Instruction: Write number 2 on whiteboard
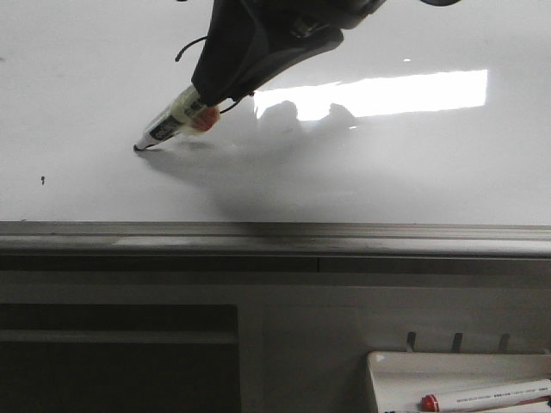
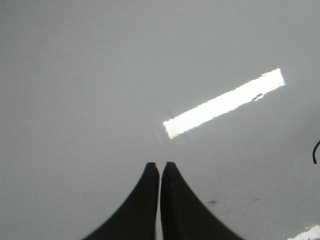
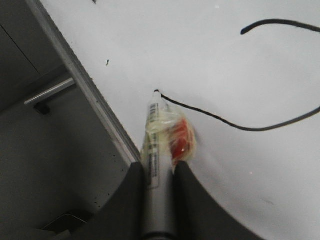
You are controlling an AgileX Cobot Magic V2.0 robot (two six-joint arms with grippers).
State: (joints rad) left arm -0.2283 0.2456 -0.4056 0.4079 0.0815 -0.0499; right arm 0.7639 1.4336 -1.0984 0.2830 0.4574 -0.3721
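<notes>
Right pincer (image 3: 159,172) clamped mid-barrel on marker (image 3: 159,145) (light, stiff, slick); tip on whiteboard (image 1: 387,172). Left pincer (image 2: 160,172) closed, seemingly empty.

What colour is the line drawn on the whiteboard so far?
Black, a thin curved line on the whiteboard; clearest in the right wrist view.

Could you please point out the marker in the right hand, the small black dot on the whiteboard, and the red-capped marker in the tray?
Held marker (image 3: 156,145): right wrist view, on its taped barrel.
Small black dot (image 1: 43,180): front view, on the dot itself.
Red-capped marker (image 1: 486,397): front view, on its white barrel.
</notes>
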